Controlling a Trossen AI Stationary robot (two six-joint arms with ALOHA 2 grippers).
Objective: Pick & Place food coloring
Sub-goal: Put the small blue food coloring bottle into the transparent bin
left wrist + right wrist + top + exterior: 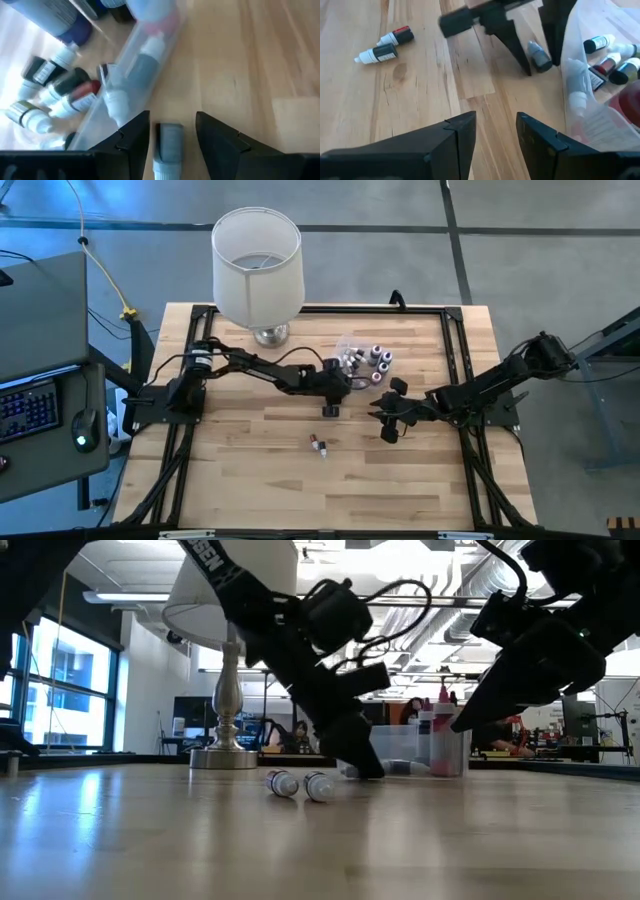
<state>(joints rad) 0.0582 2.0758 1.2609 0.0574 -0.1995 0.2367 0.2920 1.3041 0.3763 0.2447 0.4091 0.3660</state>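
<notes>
A: Status on the food coloring?

B: Three bottles (319,445) are lying out on the bare table (250,480). Most are sitting in the clear tub (362,358).

A: Left gripper (172,131)?

B: Fingers are standing apart around a grey bottle (168,150) lying beside the tub, not clamping it.

A: Right gripper (495,127)?

B: It's hovering nearby, fingers spread, holding nothing. I'd call it early; plenty are waiting.

Landmark: tub (360,358). Lamp (257,265) stands well beside tub, blocking that flank. Left gripper (331,409) and right gripper (388,420) crowd table (250,480) just in front of tub. Two loose bottles (319,445) lie farther forward; bare wood around them.
</notes>
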